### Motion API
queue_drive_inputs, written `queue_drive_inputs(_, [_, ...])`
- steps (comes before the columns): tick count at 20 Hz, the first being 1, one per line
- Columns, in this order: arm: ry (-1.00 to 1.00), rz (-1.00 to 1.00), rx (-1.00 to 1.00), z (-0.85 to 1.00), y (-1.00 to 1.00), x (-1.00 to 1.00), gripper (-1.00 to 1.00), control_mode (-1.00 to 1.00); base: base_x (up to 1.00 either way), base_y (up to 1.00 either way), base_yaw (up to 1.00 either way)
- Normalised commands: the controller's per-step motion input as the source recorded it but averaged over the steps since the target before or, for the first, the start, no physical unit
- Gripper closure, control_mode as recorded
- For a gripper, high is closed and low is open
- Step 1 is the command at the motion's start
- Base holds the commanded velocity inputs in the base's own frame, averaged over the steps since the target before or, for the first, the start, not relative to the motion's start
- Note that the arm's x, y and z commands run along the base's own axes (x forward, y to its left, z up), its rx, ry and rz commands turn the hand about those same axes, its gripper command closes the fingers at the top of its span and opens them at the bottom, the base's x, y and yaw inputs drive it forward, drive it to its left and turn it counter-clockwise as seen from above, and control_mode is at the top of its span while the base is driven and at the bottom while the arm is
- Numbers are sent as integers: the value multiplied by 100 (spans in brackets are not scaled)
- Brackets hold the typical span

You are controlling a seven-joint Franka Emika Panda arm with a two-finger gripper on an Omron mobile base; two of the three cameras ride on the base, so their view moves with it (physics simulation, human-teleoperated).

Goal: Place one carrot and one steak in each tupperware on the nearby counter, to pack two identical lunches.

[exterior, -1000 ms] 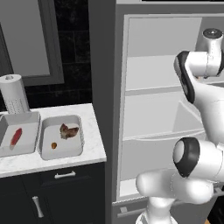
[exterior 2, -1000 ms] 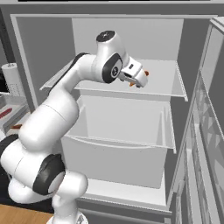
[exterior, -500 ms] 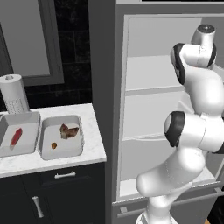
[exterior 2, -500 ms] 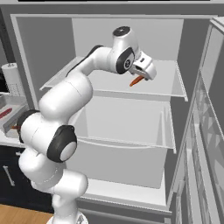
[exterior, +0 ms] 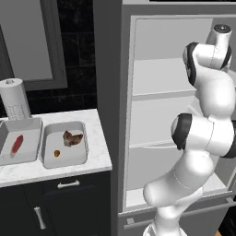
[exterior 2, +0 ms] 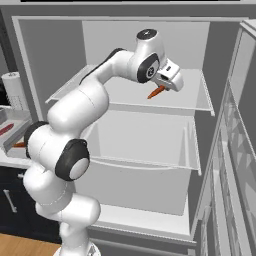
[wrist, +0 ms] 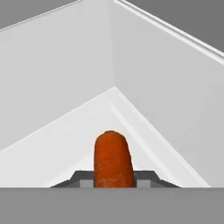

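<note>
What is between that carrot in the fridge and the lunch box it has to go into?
The fridge's left side wall is between them. The gripper has closed around the carrot on the upper fridge shelf; the fridge stands open, and the left tupperware lies uncovered, holding just the red steak.

Your claw point(exterior 2: 161, 90) sits over the upper fridge shelf point(exterior 2: 186, 102), a carrot point(wrist: 113, 159) between its fingers, the fridge's back corner ahead.

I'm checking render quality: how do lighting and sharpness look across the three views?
Left base view: flat, even light, faint shadows inside the tupperware. Right base view: soft shading, no glare on the fridge shelf. Hand view: carrot sharp.
</note>
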Motion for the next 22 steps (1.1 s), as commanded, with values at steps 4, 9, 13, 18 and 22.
queue_drive_inputs(4, [0, 4, -1, 1, 6, -66, 100, -100, 0, 0, 0])
queue_drive_inputs(9, [1, 5, -12, 2, 27, -94, 100, -100, 0, 0, 0])
queue_drive_inputs(13, [-10, 8, -17, -28, 24, -100, 100, -100, 0, 0, 0])
queue_drive_inputs(18, [-12, 8, -7, -27, 4, -100, 100, -100, 0, 0, 0])
queue_drive_inputs(22, [-8, 8, -2, -20, 4, -100, 100, -100, 0, 0, 0])
